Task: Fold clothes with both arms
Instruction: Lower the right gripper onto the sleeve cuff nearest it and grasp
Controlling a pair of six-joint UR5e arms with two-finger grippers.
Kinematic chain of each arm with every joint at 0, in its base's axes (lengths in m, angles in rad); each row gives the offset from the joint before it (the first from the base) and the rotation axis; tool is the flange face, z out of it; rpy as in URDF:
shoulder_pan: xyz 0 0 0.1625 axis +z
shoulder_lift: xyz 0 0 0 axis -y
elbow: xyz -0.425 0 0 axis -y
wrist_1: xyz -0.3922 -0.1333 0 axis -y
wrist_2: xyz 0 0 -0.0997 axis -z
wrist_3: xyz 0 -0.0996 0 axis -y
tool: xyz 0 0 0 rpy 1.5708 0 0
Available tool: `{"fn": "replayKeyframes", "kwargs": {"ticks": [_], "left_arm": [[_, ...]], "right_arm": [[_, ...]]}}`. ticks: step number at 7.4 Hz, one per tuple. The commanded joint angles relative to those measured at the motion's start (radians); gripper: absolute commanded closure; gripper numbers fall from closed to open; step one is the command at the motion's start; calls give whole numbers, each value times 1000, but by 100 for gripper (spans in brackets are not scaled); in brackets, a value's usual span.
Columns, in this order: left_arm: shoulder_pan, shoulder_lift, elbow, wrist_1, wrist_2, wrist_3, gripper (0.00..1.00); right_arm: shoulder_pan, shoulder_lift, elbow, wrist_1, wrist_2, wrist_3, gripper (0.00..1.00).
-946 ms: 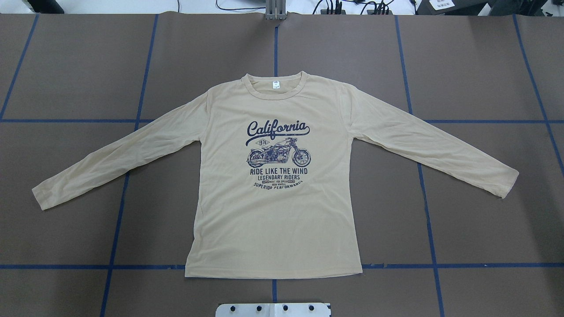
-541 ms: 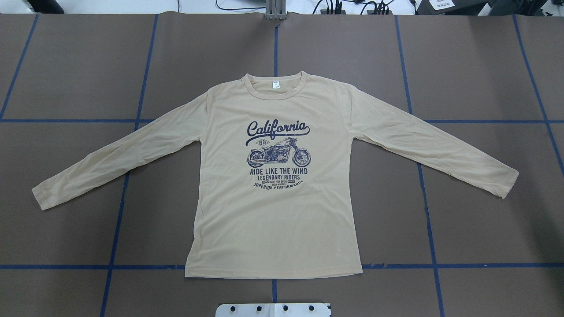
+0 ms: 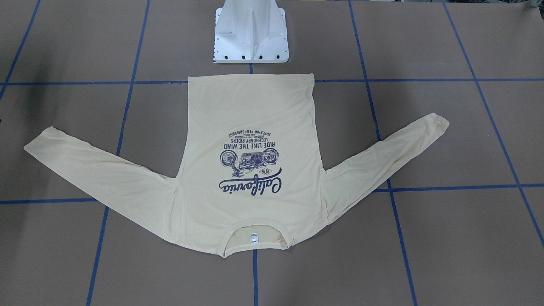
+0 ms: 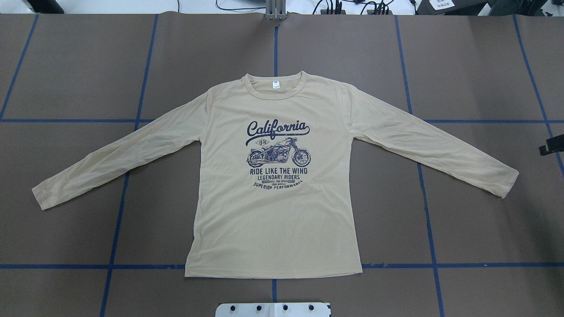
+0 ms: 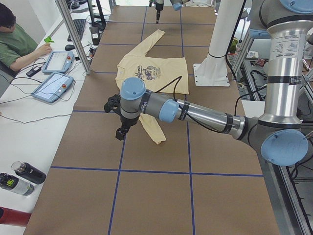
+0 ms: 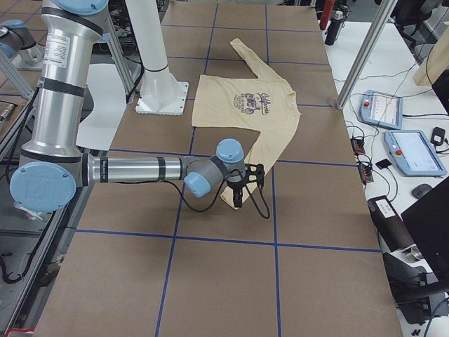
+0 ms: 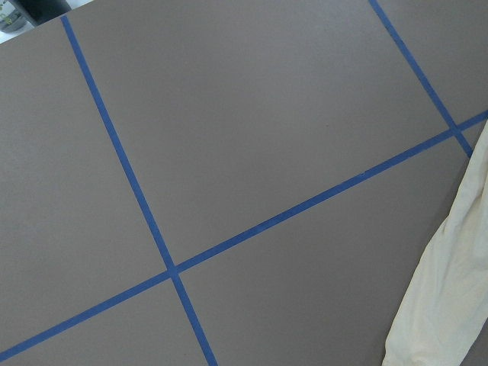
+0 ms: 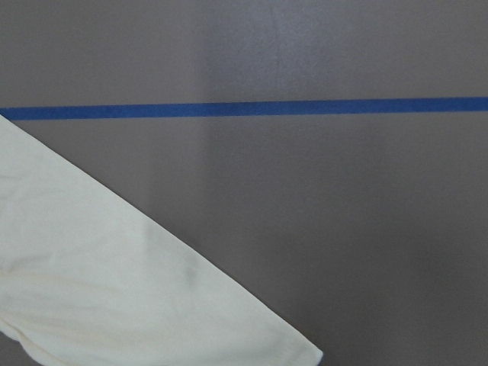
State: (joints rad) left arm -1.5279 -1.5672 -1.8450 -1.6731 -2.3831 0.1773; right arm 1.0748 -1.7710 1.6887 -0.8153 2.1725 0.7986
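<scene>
Where the brown desk point(image 4: 66, 66) is crossed by blue tape lines point(image 4: 118, 220), both arms reach out low over its two ends. The left arm point(image 5: 205, 115) stretches almost level over the left end of the desk, its wrist bent so that the left tool point(image 5: 120, 133) points straight down. The right arm point(image 6: 133, 170) does the same over the right end, and the right tool point(image 6: 238, 195) also points down. For both tools the fingers are apart. The T-shirt point(image 4: 273, 220) lies flat and face up in the middle of the desk, the hem toward the robot's edge just before the white pedestal point(image 3: 250, 38), the collar toward the far edge. Its left sleeve point(image 4: 119, 158) and right sleeve point(image 4: 432, 147) are spread toward the two ends. Each tool hangs above the desk near the cuff on its side, not touching the fabric. The navy print point(image 4: 277, 152) is on the chest and a small white label point(image 4: 276, 85) sits inside the collar.
</scene>
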Motion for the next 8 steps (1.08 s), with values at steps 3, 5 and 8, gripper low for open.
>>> {"fn": "replayKeyframes", "kwargs": {"ticks": [3, 5, 8], "left_arm": [[0, -1, 0, 0, -1, 2, 0], [0, 1, 0, 0, -1, 2, 0], [2, 4, 0, 0, -1, 2, 0]], "right_arm": [[-105, 2, -93, 179, -92, 148, 52], [-107, 1, -110, 179, -114, 140, 54], [-113, -1, -124, 179, -120, 140, 54]]}}
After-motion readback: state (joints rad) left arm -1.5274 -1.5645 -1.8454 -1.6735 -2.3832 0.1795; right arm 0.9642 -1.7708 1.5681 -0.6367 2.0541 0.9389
